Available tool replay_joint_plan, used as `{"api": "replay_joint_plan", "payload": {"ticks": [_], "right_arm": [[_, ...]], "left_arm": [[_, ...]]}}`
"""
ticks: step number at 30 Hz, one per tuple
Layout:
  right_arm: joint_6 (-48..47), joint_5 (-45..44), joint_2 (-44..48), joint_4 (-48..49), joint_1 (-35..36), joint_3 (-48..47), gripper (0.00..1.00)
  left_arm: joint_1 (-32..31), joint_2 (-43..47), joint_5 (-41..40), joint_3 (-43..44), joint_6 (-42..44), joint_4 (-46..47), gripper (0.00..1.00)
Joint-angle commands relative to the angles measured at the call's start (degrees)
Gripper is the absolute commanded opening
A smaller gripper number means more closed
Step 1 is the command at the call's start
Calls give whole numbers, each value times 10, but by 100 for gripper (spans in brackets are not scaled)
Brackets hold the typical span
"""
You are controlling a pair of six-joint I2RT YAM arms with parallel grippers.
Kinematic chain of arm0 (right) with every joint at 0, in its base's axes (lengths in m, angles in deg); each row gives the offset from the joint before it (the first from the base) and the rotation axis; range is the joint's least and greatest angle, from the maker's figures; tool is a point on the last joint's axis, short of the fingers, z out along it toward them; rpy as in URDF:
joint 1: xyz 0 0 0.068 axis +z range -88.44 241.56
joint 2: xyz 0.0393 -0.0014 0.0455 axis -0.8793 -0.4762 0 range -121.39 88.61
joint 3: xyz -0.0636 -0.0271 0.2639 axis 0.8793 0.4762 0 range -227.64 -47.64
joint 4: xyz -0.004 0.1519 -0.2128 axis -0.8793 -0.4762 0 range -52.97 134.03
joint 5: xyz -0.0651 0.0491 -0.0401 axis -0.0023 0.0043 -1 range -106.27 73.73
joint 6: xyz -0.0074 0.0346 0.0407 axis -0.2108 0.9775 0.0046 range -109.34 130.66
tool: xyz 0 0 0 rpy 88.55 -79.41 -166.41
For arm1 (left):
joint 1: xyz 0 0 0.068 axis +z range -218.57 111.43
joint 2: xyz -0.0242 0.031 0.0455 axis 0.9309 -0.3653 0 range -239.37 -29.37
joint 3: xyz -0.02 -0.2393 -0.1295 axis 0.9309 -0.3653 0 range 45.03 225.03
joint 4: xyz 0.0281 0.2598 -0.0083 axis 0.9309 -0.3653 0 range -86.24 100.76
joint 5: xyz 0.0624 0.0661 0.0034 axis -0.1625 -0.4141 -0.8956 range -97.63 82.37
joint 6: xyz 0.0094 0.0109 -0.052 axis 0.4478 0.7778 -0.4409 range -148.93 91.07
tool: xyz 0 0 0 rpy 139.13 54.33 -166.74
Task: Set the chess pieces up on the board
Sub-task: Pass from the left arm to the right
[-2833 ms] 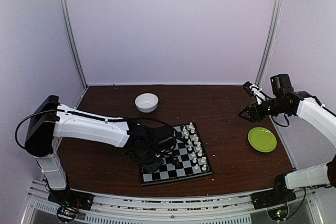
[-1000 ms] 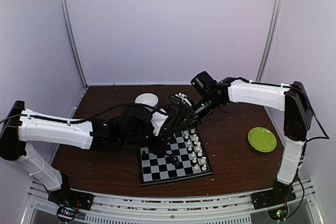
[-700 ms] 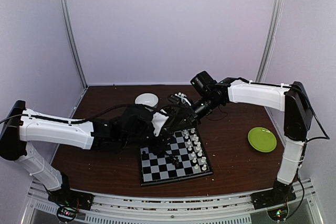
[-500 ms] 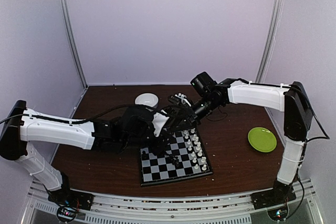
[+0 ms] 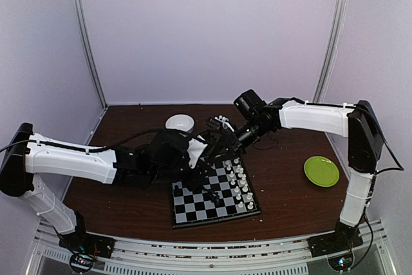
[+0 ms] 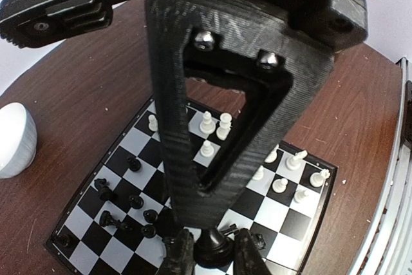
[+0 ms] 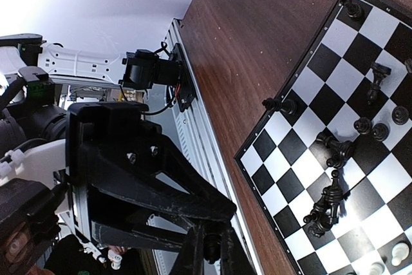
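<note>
Above the board (image 5: 193, 209), left fingers (image 6: 180, 259) and right fingers (image 7: 194, 256) pinch one black chess piece (image 6: 212, 246) together.

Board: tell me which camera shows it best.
Top external. The board lies nearly whole there, with only its far left part behind the left arm. Left wrist shows it closer, but much of its middle is hidden. Right wrist catches just one side, cut by the frame.

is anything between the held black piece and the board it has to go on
Nothing loose shows between them. The black piece is pinched by both the left claw and the right claw above the board, so the claws crowd each other. Other black pieces lie toppled on some squares.
</note>
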Motion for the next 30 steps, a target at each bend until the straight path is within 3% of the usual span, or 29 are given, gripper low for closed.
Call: {"api": "replay_joint_plan", "payload": {"ticks": [1, 6, 9, 13, 19, 24, 30], "right_arm": [[-7, 8, 12, 3, 9, 1, 4], [-85, -32, 12, -75, 7, -44, 0], [-140, -87, 19, -119, 6, -81, 0], [-173, -163, 31, -116, 9, -104, 0], [-200, -249, 25, -107, 26, -141, 0], [-246, -335, 9, -122, 72, -179, 0], [-290, -414, -29, -144, 134, -225, 0]], "left_arm": [[4, -6, -15, 17, -8, 11, 19], [4, 37, -7, 2, 9, -27, 43], [9, 100, -65, -9, 27, -95, 54], [49, 190, -79, -5, 52, -195, 55], [213, 297, -66, 15, 38, -263, 61], [333, 265, -38, 94, 29, -274, 63], [448, 169, 80, 139, 15, -253, 59]]}}
